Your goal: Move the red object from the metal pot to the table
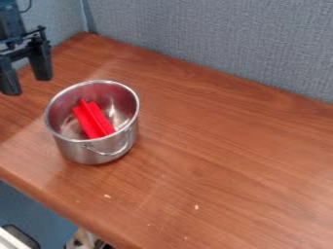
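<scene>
I am looking at the red object [90,118], which is lying inside the metal pot [92,123], resting on its floor and leaning toward the wall nearer the far left of the picture. Its long axis is running from the upper left of the pot's opening down toward the lower right, slanted against the table's front edge. The pot is sitting on the table [221,136] near the left end, close to the front edge, with its small handle facing the front. My tool [26,64] is hanging above the table's far-left corner, up and to the left of the pot, clear of its rim and touching nothing. Its two dark fingers are standing wide apart and pointing steeply down, with nothing between them. So the block is lying down and to the right of the tool as the camera shows it, and I am judging that the coming move is calling for a carry over the rim, then a descent with the fingers straddling the block across its narrow width.
</scene>
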You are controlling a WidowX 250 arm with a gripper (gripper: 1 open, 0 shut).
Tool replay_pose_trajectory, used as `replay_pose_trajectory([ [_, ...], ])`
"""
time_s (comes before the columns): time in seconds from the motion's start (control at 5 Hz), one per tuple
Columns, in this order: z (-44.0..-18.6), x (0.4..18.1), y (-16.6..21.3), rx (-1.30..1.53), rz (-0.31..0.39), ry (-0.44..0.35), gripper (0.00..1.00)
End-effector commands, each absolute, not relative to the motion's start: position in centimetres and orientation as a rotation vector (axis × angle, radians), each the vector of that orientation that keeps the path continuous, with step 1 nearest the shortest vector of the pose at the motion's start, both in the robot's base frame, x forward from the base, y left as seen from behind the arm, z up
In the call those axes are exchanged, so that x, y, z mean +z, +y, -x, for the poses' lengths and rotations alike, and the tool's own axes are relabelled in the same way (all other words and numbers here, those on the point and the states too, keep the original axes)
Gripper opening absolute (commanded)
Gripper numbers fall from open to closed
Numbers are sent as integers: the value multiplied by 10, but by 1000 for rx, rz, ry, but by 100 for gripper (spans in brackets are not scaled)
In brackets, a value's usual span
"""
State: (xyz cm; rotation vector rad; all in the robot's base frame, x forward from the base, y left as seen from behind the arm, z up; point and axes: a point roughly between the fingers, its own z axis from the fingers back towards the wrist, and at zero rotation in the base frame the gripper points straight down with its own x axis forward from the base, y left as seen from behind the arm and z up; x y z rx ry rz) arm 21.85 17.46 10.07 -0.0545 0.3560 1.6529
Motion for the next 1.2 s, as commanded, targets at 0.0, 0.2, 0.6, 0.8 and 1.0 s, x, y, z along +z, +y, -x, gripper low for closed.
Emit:
replay_pose_trajectory([
  [0.0, -216, 102, 187, 1646, 47, 318, 100],
  [0.2, -216, 102, 185, 1639, 39, 319, 100],
  [0.6, -217, 103, 183, 1602, 30, 306, 100],
  [0.8, -220, 103, 184, 1566, 30, 281, 0],
  [1.0, -222, 106, 165, 1593, 35, 266, 100],
])
